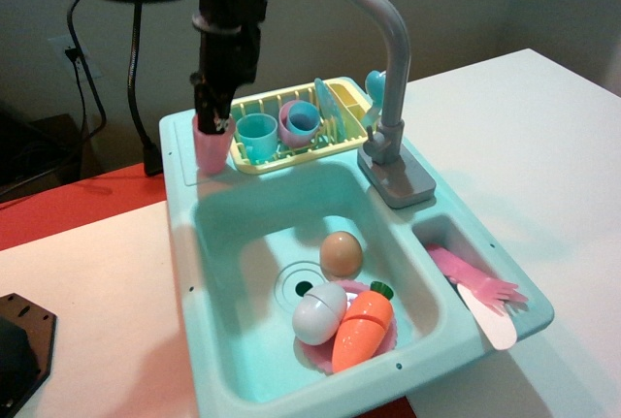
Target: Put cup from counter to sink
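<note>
The small translucent pink cup (211,151) is at the back left corner of the light-teal counter (178,171), just above the ledge or barely touching it. My black gripper (213,119) comes straight down onto it, with its fingertips at the cup's rim, one seemingly inside, shut on the cup. The light-teal sink (243,234) lies in front and to the right of the cup. Its ridged drain (294,282) is visible.
In the basin lie a tan egg (341,253), a pale egg (320,312) and a toy carrot (362,329) on a pink plate. A yellow dish rack (291,151) with a teal cup (257,135) and nested cups (299,122) stands behind. The grey faucet (393,49) is at right.
</note>
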`<state>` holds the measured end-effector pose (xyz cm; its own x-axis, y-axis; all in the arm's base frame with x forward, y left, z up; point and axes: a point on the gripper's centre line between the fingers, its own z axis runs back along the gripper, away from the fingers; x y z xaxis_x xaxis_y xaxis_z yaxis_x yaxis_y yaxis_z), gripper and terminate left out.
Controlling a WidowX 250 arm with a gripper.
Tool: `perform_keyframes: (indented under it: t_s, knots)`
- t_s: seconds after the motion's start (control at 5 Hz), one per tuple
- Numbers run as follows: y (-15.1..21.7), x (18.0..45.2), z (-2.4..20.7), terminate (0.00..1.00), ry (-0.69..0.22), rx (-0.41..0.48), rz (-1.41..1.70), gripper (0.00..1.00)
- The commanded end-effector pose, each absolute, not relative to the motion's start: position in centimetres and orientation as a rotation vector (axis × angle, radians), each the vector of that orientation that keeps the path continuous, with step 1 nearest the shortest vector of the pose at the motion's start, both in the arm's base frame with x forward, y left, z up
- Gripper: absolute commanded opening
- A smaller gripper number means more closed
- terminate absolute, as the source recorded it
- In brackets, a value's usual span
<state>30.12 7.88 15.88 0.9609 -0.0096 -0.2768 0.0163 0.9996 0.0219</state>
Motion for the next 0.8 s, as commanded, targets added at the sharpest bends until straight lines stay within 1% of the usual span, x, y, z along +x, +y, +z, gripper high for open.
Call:
perform_keyframes:
  t_s: [0.0, 0.2, 0.4, 0.6]
  knots:
    - [5.0, 33.3, 20.3, 0.00, 0.125, 0.019, -0.052, 0.00]
    - [1.8, 34.7, 20.9, 0.00, 0.094, 0.000, -0.106, 0.00]
    - [-0.5, 35.0, 20.1, 0.00, 0.089, -0.025, -0.136, 0.00]
    - [-2.5, 35.2, 18.6, 0.00, 0.093, -0.057, -0.149, 0.00]
